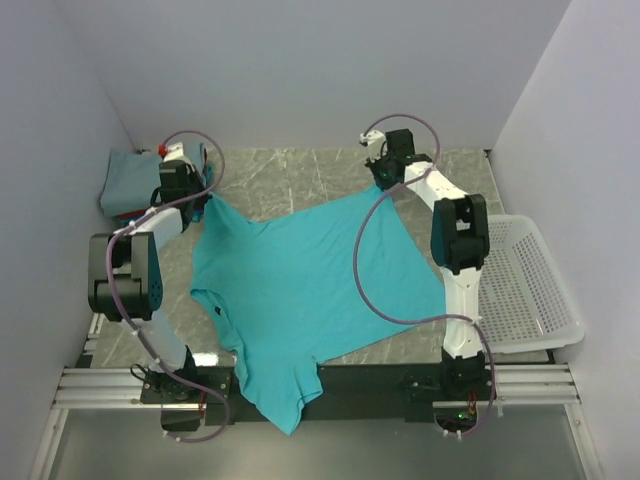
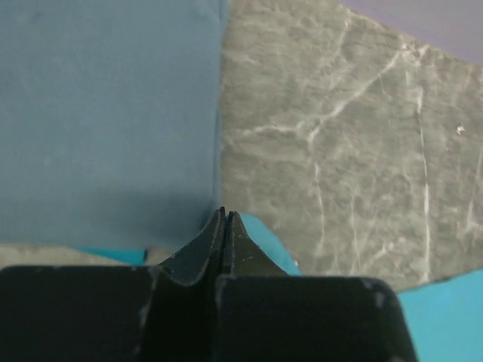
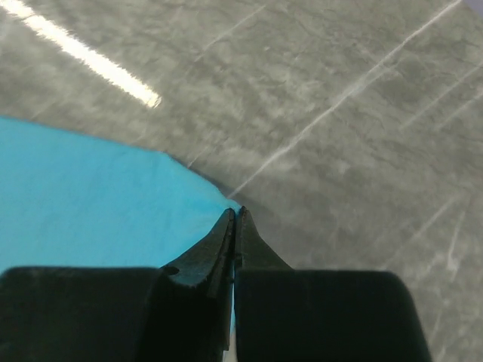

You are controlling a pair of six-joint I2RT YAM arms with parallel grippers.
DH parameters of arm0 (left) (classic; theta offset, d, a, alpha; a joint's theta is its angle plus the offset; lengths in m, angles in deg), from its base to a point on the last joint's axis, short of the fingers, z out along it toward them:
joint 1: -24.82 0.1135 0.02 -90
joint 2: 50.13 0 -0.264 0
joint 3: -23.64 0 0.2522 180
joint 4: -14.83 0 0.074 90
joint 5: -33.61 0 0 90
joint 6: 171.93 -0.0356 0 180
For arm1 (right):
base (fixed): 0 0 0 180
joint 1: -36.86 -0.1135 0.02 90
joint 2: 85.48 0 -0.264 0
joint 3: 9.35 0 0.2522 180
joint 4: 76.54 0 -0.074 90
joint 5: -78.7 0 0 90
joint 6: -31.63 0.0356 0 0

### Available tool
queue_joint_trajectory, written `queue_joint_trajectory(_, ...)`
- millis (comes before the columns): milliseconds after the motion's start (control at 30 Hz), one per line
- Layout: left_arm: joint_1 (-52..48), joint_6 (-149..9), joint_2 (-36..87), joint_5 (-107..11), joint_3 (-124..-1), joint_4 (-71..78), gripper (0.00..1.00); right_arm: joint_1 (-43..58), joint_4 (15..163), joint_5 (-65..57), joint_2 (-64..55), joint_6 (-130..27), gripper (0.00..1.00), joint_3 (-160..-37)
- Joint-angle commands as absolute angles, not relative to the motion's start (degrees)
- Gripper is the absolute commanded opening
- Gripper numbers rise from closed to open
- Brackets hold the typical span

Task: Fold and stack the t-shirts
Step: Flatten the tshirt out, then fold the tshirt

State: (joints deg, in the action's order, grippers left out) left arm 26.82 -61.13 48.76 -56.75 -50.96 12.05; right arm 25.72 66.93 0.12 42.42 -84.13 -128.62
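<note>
- Currently the turquoise t-shirt (image 1: 300,290) lies spread across the bench (image 1: 290,175), with one sleeve spilling over the near edge.
- At the far side, the left hand (image 2: 225,219) is pinched tight on a sleeve and the right hand (image 3: 235,215) on a hem corner, probably to draw the cloth taut and smooth before folding.
- At the far left, just beside the left hand, the folded tees (image 1: 125,180) sit stacked, grey-blue on top.
- Off to the right, the white mesh basket (image 1: 520,290) shows nothing inside.

Overhead view plus two close wrist views.
Top camera looks steeply down from the near side; each wrist camera skims the grey marbled table (image 1: 300,175) and turquoise cotton t-shirt (image 1: 300,290), shared by all three.
</note>
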Motion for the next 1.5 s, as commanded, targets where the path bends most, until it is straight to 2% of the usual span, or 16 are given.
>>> queue_joint_trajectory(0, 27.54, -64.17, 50.23, -54.99, -58.40, 16.54, 0.00, 25.34, 67.53, -5.84, 44.60, -83.25, 0.00, -136.74)
queue_joint_trajectory(200, 28.24, -66.11, 56.91, -52.88, -67.55, 12.93, 0.00, 26.49, 69.30, -10.24, 47.15, -82.28, 0.00, -141.05)
queue_joint_trajectory(600, 28.86, -64.70, 54.55, -46.81, -73.00, 11.70, 0.00, 29.39, 69.21, -4.27, 44.34, -78.50, 0.00, -140.89)
queue_joint_trajectory(1033, 28.86, -64.17, 46.30, -40.22, -64.67, 14.34, 0.00, 32.02, 72.03, 3.90, 35.29, -76.22, 0.00, -128.33)
queue_joint_trajectory(1467, 28.86, -63.12, 32.32, -42.42, -52.53, 15.04, 0.00, 34.48, 72.73, 6.37, 32.91, -75.42, 0.00, -122.51)
